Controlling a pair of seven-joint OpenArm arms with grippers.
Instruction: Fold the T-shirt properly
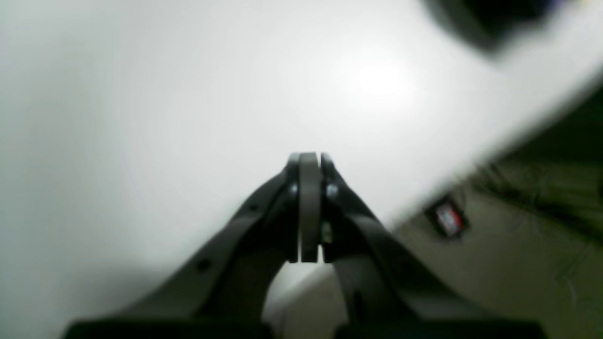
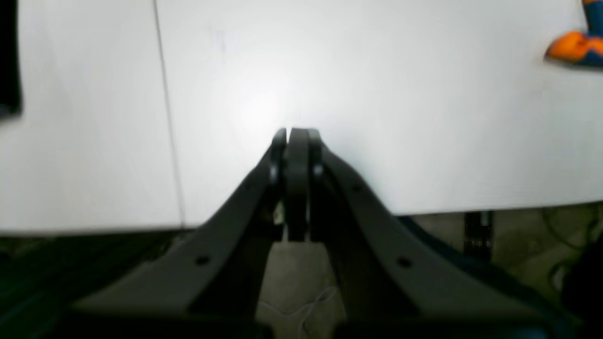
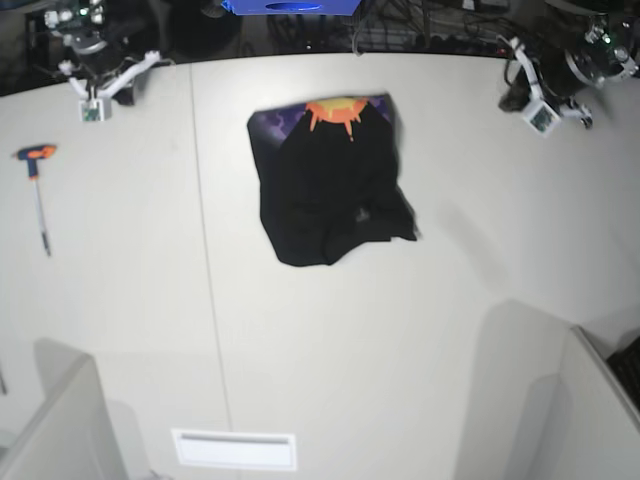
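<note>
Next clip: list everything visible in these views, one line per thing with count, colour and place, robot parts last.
T-shirt: one, black with purple, orange and yellow print showing at its far edge, folded on the table centre.
Screwdriver: one, orange and blue handle, table's left side in the base view.
Table: one, white, with a seam.
Label plate: one, white, near table edge.
Right gripper: one, black, shut, empty.
Left gripper: one, black, shut, empty.
</note>
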